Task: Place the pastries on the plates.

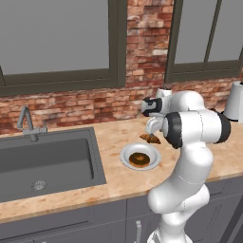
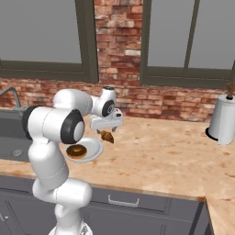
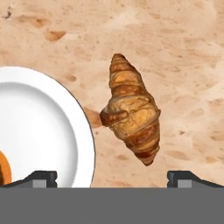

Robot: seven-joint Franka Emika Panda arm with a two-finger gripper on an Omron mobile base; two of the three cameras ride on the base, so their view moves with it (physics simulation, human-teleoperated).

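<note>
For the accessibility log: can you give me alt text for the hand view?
A golden-brown croissant lies on the speckled stone counter, centred ahead of the open gripper. Beside it sits a white plate, with a sliver of doughnut at the frame's edge.

My base views are evenly and softly lit, with no strong source I can place. The windows [image 1: 57,38] read flat grey, without glare. My arm [image 1: 190,156] shows gentle shading and faint highlights on its white shell. The bench [image 2: 160,151] is bright and carries hardly any cast shadow. Edges look slightly soft and blocky, as rendered pictures do. In my hand view the croissant [image 3: 131,111] is sharp, with a small brown marking in the stone beside it, and the plate [image 3: 39,127] is plain white, nearly textureless
</note>
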